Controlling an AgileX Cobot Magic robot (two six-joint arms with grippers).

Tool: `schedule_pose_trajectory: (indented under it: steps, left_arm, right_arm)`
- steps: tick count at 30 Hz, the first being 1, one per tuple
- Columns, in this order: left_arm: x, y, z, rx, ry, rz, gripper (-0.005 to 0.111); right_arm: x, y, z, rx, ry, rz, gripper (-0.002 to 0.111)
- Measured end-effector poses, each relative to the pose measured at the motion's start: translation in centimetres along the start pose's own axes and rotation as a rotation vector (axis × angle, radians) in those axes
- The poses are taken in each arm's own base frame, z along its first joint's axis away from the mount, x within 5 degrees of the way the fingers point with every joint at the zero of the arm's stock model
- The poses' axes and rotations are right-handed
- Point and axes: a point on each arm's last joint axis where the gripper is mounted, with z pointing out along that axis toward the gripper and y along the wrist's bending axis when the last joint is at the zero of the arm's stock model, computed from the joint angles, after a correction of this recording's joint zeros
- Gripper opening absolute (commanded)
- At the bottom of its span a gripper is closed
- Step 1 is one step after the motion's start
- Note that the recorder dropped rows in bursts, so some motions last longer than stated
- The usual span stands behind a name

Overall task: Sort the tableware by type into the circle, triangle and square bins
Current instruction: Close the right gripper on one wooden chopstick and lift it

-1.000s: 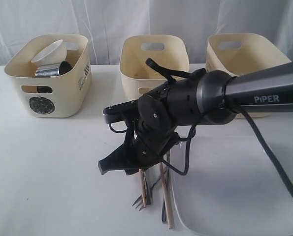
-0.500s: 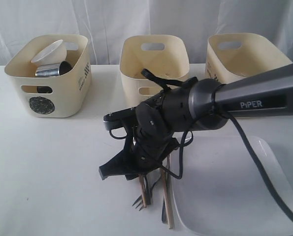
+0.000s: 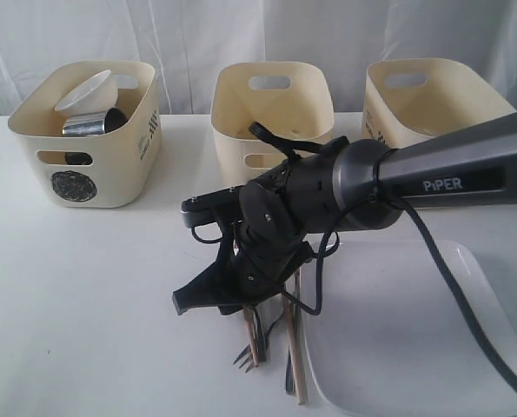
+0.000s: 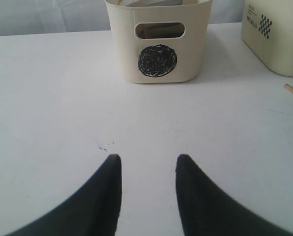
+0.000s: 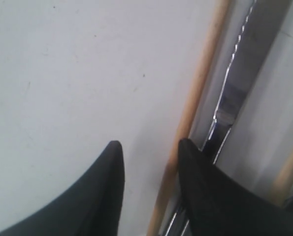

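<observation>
White table: three cream bins, chopsticks, fork, square plate.

Much lies behind the arm
The right arm covers the upper ends of the chopsticks and fork, and the fronts of the middle bin and right bin. The white plate runs off the bottom edge.

Parted tool beside chopstick, steel cutlery
</observation>
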Motion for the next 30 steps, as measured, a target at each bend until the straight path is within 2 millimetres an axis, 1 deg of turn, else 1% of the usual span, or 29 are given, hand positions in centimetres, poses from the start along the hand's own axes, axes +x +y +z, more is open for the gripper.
schedule_pose_trajectory:
  steps: [5, 12, 22, 23, 26, 28, 30]
  left_arm:
    - [0.0, 0.0, 0.0, 0.0, 0.0, 0.0, 0.042]
    - [0.0, 0.0, 0.0, 0.0, 0.0, 0.0, 0.042]
    - [0.0, 0.0, 0.0, 0.0, 0.0, 0.0, 0.042]
    - [0.0, 0.0, 0.0, 0.0, 0.0, 0.0, 0.042]
    - [0.0, 0.0, 0.0, 0.0, 0.0, 0.0, 0.042]
    - [0.0, 0.0, 0.0, 0.0, 0.0, 0.0, 0.042]
    - [0.0, 0.0, 0.0, 0.0, 0.0, 0.0, 0.042]
  right_arm:
    - [0.01, 0.0, 0.09, 0.0, 0.0, -0.002, 0.035]
    - [0.26, -0.08, 0.87, 0.005, 0.02, -0.002, 0.035]
    - [0.26, -0.08, 0.89, 0.006, 0.023, -0.002, 0.035]
    - [0.26, -0.08, 0.89, 0.006, 0.023, -0.002, 0.033]
    - [0.28, -0.09, 0.89, 0.007, 0.025, -0.002, 0.018]
    - [0.26, -0.16, 0.89, 0.007, 0.025, 0.0, 0.01]
    - [0.27, -0.23, 0.94, 0.009, 0.028, 0.002, 0.006]
